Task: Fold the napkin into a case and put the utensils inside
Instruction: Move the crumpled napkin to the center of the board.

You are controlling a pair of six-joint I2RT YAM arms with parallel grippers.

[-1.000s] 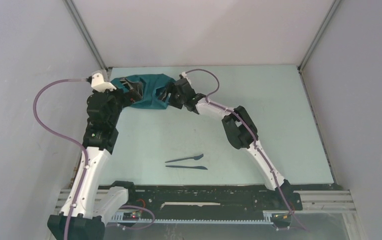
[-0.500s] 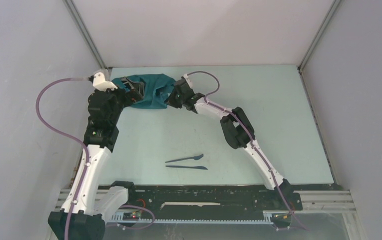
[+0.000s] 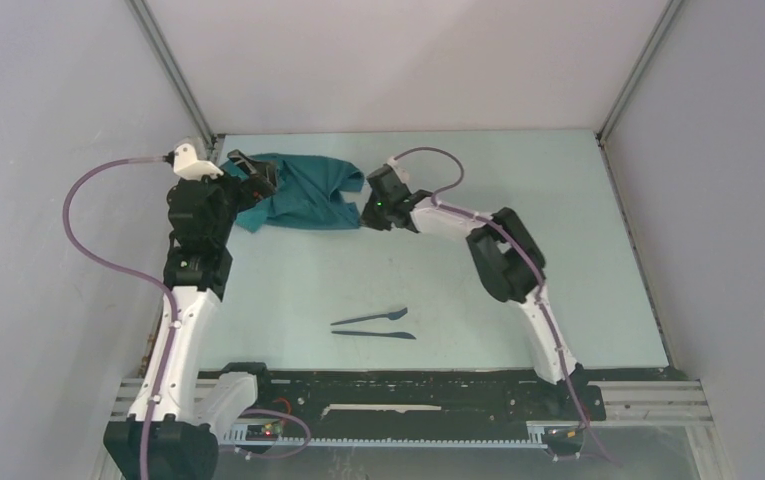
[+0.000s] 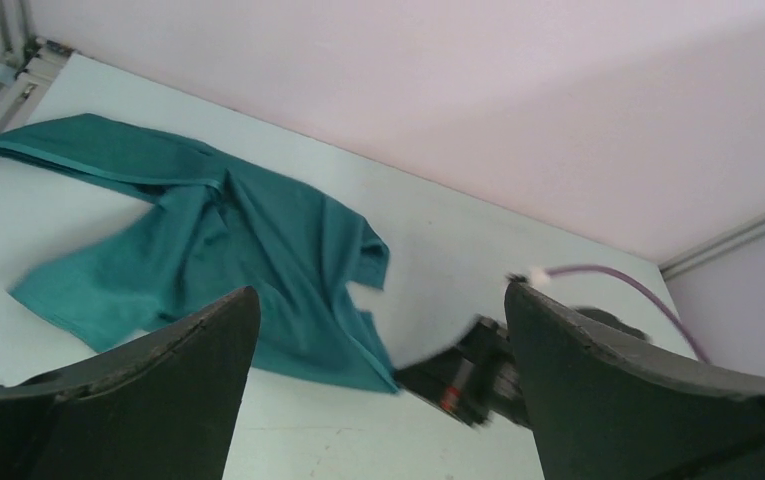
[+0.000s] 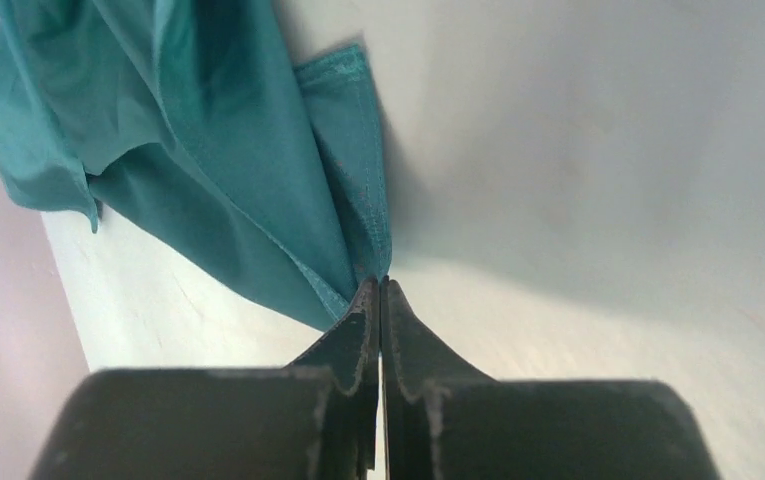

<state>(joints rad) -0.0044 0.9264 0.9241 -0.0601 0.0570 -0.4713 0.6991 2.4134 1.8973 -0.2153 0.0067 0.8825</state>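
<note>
Pale green table (image 3: 558,250) fills the top view, with the crumpled napkin (image 3: 303,200) lying upper left. The right gripper (image 5: 380,290) is pinched on its corner, and the left gripper (image 4: 380,292) gapes wide beside it. The utensils (image 3: 378,317) lie lower centre.

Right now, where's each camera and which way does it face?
Top: above, behind the arms, which both show; looks down on table, napkin, fork, knife.
Left wrist: faces napkin and back wall past its open left hand.
Right wrist: faces napkin corner pinched in its shut right hand.
Shared: all three see the napkin.
</note>
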